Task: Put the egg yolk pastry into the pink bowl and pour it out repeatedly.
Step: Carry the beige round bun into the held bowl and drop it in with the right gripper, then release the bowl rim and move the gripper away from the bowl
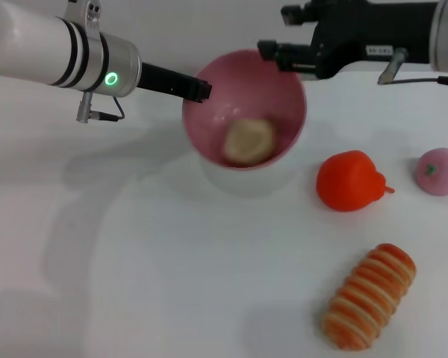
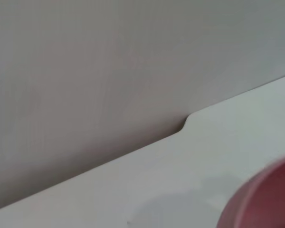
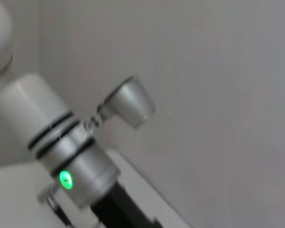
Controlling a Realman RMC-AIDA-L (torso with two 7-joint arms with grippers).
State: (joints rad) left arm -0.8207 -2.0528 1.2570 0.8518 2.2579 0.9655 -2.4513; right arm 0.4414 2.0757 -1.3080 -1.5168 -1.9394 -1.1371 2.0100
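Currently my left gripper [image 1: 203, 89] is clamped on the far-left rim of the pink bowl [image 1: 272, 82], holding it tilted with the opening facing the head camera — the bowl looks lifted, with a soft shadow on the white table [image 1: 134, 261] below it. Egg yolk pastry [image 1: 248, 141] sits inside the bowl, resting low against the lower wall by the rim, not spilled. My right gripper [image 1: 272, 51] is at the far-right side of the bowl, its dark tip just at the rim; its fingers are spread, can't tell whether it actually touches. Left wrist view shows only a sliver of pink bowl edge [image 2: 266, 199], the table and a grey back wall. Right wrist view shows my left arm [image 3: 61, 147] with its green status light on, no bowl. Elsewhere on the table — an orange-red pepper-like toy [image 1: 351, 181] right of the bowl, a pink round fruit with green stem [image 1: 439, 171] further right, and an orange-and-cream striped bread roll [image 1: 369, 296] nearer the camera, all well apart from the bowl.
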